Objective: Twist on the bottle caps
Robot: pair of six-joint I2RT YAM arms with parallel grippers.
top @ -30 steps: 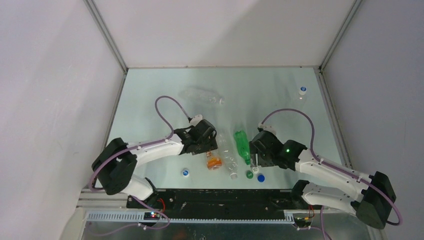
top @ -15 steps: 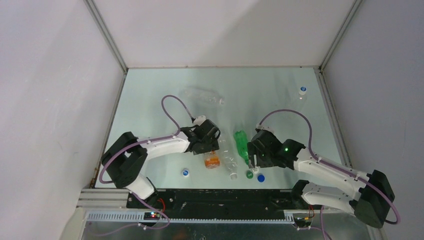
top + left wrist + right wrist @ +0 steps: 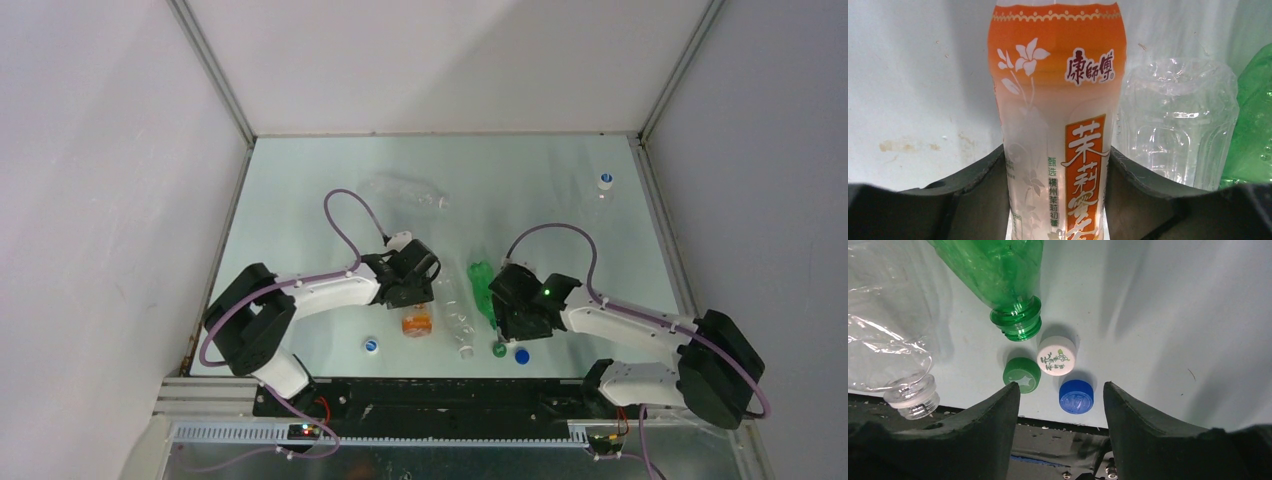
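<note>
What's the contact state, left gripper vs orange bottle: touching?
Touching. The left wrist view shows the left gripper with both fingers flush against the sides of the orange bottle, and no gap on either side.

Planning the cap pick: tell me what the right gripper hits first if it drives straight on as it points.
Probably the round white printed cap, lying just beyond the fingers of the open right gripper; the small round blue plastic cap sits beside it. Depth is unclear.
</note>
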